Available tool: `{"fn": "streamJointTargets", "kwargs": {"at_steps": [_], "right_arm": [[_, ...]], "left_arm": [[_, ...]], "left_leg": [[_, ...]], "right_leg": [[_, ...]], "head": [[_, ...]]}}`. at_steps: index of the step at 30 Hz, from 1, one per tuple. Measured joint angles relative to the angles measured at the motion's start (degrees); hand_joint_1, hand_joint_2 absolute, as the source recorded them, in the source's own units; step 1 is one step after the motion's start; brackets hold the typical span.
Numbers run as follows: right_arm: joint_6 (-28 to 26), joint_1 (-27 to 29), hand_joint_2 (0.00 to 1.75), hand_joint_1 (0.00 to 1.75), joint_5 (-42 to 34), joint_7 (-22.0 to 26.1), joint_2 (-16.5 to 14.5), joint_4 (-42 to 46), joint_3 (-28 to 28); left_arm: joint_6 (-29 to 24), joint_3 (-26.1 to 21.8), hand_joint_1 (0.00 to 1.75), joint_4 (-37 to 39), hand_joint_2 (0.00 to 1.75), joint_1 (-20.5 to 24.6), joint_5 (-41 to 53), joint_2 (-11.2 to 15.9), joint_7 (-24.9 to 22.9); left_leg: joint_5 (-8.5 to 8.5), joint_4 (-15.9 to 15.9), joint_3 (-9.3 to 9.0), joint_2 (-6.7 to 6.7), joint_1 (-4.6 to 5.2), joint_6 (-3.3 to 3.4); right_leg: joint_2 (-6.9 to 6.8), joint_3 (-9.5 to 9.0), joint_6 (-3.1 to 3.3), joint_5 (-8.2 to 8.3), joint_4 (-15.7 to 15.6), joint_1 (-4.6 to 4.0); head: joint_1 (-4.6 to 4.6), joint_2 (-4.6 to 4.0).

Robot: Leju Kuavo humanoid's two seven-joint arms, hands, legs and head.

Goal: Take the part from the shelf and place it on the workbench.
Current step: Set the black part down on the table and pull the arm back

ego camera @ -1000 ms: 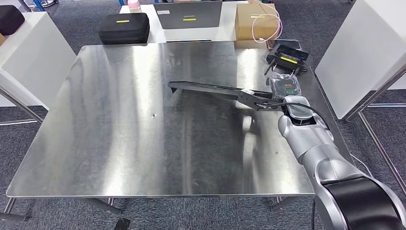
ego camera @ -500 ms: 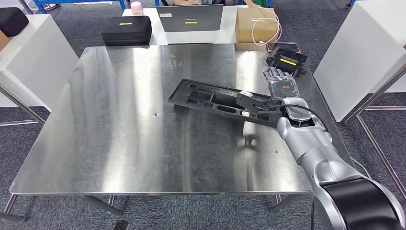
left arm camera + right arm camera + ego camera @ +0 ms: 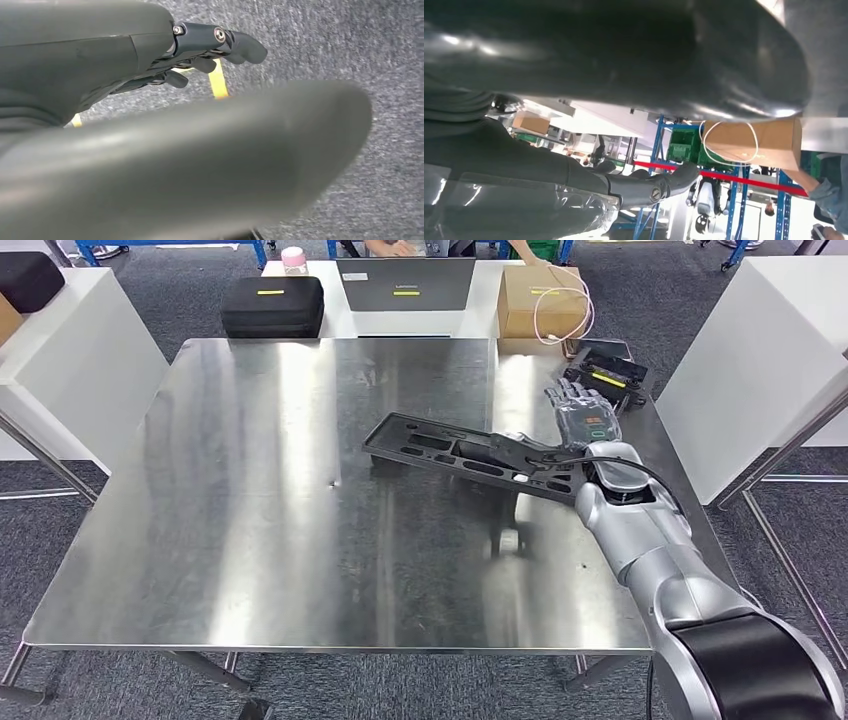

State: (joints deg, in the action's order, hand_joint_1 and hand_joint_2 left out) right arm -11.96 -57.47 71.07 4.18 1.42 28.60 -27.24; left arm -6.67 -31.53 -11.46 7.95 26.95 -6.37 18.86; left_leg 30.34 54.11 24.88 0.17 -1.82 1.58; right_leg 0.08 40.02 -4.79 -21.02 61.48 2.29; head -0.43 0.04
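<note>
One part [image 3: 470,455] flat on workbench [image 3: 250,520] — right hand [image 3: 583,418] (open) beside

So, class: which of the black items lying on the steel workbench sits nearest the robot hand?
The long black part, lying flat right beside the robot hand; the small black device sits farther back.

part [image 3: 455,453]: long black flat tray-like moulding with cut-outs | I see it lying face up | on workbench [image 3: 250,500], right of centre
</note>
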Motion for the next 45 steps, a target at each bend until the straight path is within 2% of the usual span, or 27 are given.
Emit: {"fn": "streamJointTargets", "kwargs": {"at_steps": [1,3,7,9,12,13,14,16,18,20,22,23,24,26,27,28,29,30,32,34,36,38,40,42,43,44,45], "right_arm": [[0.0,-0.1,0.00,0.00,0.0,0.0,0.0,0.0,0.0],[0.1,-0.2,0.00,0.00,0.0,0.0,0.0,0.0,0.0],[0.1,-0.2,0.00,0.00,0.1,0.0,-0.1,0.0,0.0],[0.1,0.0,0.00,0.00,0.1,0.0,0.1,0.0,0.1],[0.2,0.1,0.00,0.00,0.1,0.0,0.1,0.0,0.2],[0.1,0.1,0.00,0.00,0.1,0.0,0.1,0.0,0.2],[0.1,0.1,0.00,0.00,0.2,0.0,0.0,0.0,0.2],[0.1,0.1,0.00,0.00,0.3,0.0,0.0,0.0,0.2],[0.1,-0.1,0.00,0.00,0.3,-0.1,0.0,0.0,0.2],[0.0,-0.3,0.00,0.00,0.4,-0.2,-0.1,0.0,0.3],[0.0,-0.3,0.00,0.00,0.4,-0.2,-0.2,0.0,0.3],[0.0,-0.4,0.00,0.00,0.4,-0.2,-0.1,0.0,0.3],[0.0,-0.5,0.00,0.00,0.5,-0.2,0.0,0.0,0.3],[0.0,-0.6,0.00,0.00,0.5,-0.2,0.0,0.0,0.3],[0.0,-0.6,0.00,0.00,0.5,-0.2,0.1,0.0,0.3],[0.0,-0.4,0.00,0.00,0.6,-0.2,0.1,-0.1,0.3],[0.0,-0.3,0.00,0.00,0.6,-0.3,0.1,-0.1,0.3],[0.0,-0.2,0.00,0.00,0.7,-0.3,0.1,-0.1,0.3],[-0.1,-0.2,0.00,0.00,1.0,-0.4,0.1,0.0,0.3],[-0.2,-0.2,0.00,0.00,1.2,-0.4,0.1,0.0,0.3],[-0.3,0.0,0.00,0.00,1.4,-0.4,0.1,0.0,0.3],[-0.4,0.1,0.00,0.00,1.5,-0.7,0.1,0.0,0.3],[-0.6,0.1,0.00,0.00,1.8,-1.0,0.0,0.0,0.3],[-0.9,0.2,0.00,0.00,2.1,-1.5,0.0,0.0,0.3],[-1.0,0.3,0.00,0.00,2.3,-1.7,0.0,0.0,0.3],[-1.0,0.4,0.00,0.00,2.4,-1.9,0.1,0.0,0.3],[-1.1,0.4,0.00,0.00,2.5,-2.0,0.1,0.0,0.4]], "left_arm": [[0.0,0.0,0.00,0.0,0.00,0.1,0.0,0.0,0.0],[0.0,-0.1,0.00,0.0,0.00,0.2,0.0,0.1,0.0],[0.0,-0.1,0.00,0.0,0.00,0.2,0.0,0.1,0.0],[0.1,-0.1,0.00,0.0,0.00,0.2,0.1,0.1,0.0],[0.6,-0.1,0.00,0.0,0.00,0.2,0.2,0.0,0.2],[0.7,-0.1,0.00,0.0,0.00,0.2,0.3,0.0,0.3],[0.7,-0.1,0.00,0.0,0.00,0.1,0.3,0.0,0.3],[0.8,-0.1,0.00,0.0,0.00,0.2,0.3,0.0,0.3],[0.8,-0.1,0.00,-0.1,0.00,0.2,0.3,0.1,0.3],[0.8,-0.1,0.00,-0.2,0.00,0.3,0.3,0.1,0.4],[0.8,-0.1,0.00,-0.2,0.00,0.3,0.3,0.1,0.4],[0.7,-0.1,0.00,-0.2,0.00,0.3,0.3,0.1,0.4],[0.8,-0.2,0.00,-0.2,0.00,0.3,0.3,0.1,0.4],[0.8,-0.2,0.00,-0.2,0.00,0.3,0.3,0.0,0.4],[0.8,-0.2,0.00,-0.2,0.00,0.3,0.3,0.0,0.3],[0.9,-0.2,0.00,-0.2,0.00,0.2,0.3,-0.1,0.3],[0.9,-0.2,0.00,-0.2,0.00,0.2,0.3,-0.1,0.3],[0.9,-0.2,0.00,-0.2,0.00,0.2,0.4,-0.2,0.3],[0.9,-0.2,0.00,-0.2,0.00,0.2,0.4,-0.3,0.3],[0.9,-0.2,0.00,-0.2,0.00,0.2,0.5,-0.3,0.4],[0.9,-0.2,0.00,-0.2,0.00,0.2,0.5,-0.3,0.4],[0.8,-0.2,0.00,-0.2,0.00,0.1,0.6,-0.3,0.4],[0.8,-0.2,0.00,-0.2,0.00,0.1,0.6,-0.3,0.3],[0.8,-0.2,0.00,-0.2,0.00,0.1,0.6,-0.3,0.3],[0.8,-0.2,0.00,-0.2,0.00,0.1,0.7,-0.3,0.3],[0.8,-0.2,0.00,-0.2,0.00,0.1,0.7,-0.3,0.3],[0.8,-0.2,0.00,-0.2,0.00,0.1,0.7,-0.3,0.3]], "left_leg": [[0.61,0.7,0.24,-0.06,0.00,-0.55],[1.25,1.7,0.79,-0.12,0.19,-1.19],[1.23,1.9,1.00,-0.16,0.17,-1.30],[2.09,3.2,1.78,-0.24,0.03,-1.59],[8.55,16.5,8.72,-0.23,-0.05,-1.72],[9.00,19.2,10.32,-0.23,0.12,-1.38],[7.53,17.8,9.83,-0.24,0.34,-0.87],[3.75,10.7,6.46,-0.27,1.05,0.73],[1.64,5.5,4.07,-0.09,1.88,1.97],[0.88,4.8,4.35,0.04,2.51,2.33],[-0.71,4.0,4.89,0.09,2.39,2.57],[-1.72,3.6,5.22,0.20,2.19,2.80],[-2.72,3.2,5.73,0.32,1.98,2.92],[-4.16,3.2,7.34,0.42,1.95,3.01],[-4.78,3.3,8.20,0.43,1.92,2.87],[-5.36,3.3,9.04,0.45,1.87,2.71],[-5.92,3.4,9.82,0.48,1.79,2.50],[-6.41,3.4,10.48,0.51,1.70,2.25],[-7.21,3.7,11.50,0.55,1.70,1.57],[-7.91,3.9,12.05,0.57,1.95,0.91],[-8.52,4.0,12.41,0.54,1.98,0.54],[-7.16,5.1,13.32,0.39,1.65,-0.01],[-2.53,10.0,15.24,0.22,1.35,-0.65],[1.96,17.6,17.37,0.14,1.18,-0.98],[2.73,20.2,17.69,0.11,1.10,-1.04],[2.27,20.7,17.03,0.10,1.05,-1.03],[0.98,19.0,15.19,0.09,1.02,-0.94]], "right_leg": [[-0.01,-1.32,-0.18,0.56,-2.5,0.01],[0.23,-2.12,0.14,0.15,-3.6,-0.28],[0.29,-1.90,0.51,0.12,-3.5,-0.11],[0.33,-1.52,1.31,-0.12,-3.0,-0.07],[0.35,-0.90,3.09,-0.19,-2.6,-0.75],[0.35,-0.74,3.43,0.00,-2.6,-1.12],[0.35,-0.59,3.72,0.20,-2.6,-1.39],[0.36,-0.35,4.20,0.74,-2.6,-1.74],[0.34,-0.22,4.05,1.36,-2.7,-1.91],[0.29,-0.15,3.33,2.15,-3.0,-1.74],[0.23,0.26,2.80,2.38,-3.1,-1.68],[0.21,0.89,2.88,1.17,-2.2,-1.75],[0.20,1.82,3.13,-1.01,0.1,-1.79],[0.18,3.94,3.41,-6.26,7.5,-1.53],[0.17,4.50,3.12,-7.84,11.1,-1.37],[0.16,4.25,2.58,-8.35,13.1,-1.21],[0.14,3.00,1.89,-8.05,13.0,-1.07],[0.09,0.65,1.24,-7.25,10.8,-0.90],[-0.01,-5.66,0.60,-6.71,2.4,-0.75],[0.00,-9.16,1.01,-7.19,-2.9,-0.93],[0.01,-9.10,1.83,-6.91,-3.3,-0.91],[-0.07,-8.35,3.07,-6.13,-3.3,-0.61],[-0.12,-7.19,4.32,-5.07,-3.4,-0.56],[-0.12,-5.84,4.74,-4.02,-3.3,-0.70],[-0.12,-5.15,4.71,-3.48,-3.3,-0.75],[-0.11,-4.56,4.58,-3.02,-3.3,-0.77],[-0.10,-4.00,4.42,-2.53,-3.3,-0.76]], "head": [[0.13,0.00],[0.34,0.00],[0.23,0.00],[-0.17,-0.01],[-0.65,0.00],[-0.65,0.00],[-0.65,0.00],[-0.63,0.00],[-0.49,-0.01],[-0.39,-0.01],[-0.38,0.00],[-0.37,0.00],[-0.30,0.00],[-0.28,-0.01],[-0.31,-0.01],[-0.33,0.00],[-0.29,0.01],[-0.33,0.01],[-0.28,0.01],[-0.37,0.01],[-0.54,0.01],[-0.62,0.01],[-0.72,0.01],[-0.78,0.01],[-0.77,0.01],[-0.77,0.01],[-0.78,0.01]]}}
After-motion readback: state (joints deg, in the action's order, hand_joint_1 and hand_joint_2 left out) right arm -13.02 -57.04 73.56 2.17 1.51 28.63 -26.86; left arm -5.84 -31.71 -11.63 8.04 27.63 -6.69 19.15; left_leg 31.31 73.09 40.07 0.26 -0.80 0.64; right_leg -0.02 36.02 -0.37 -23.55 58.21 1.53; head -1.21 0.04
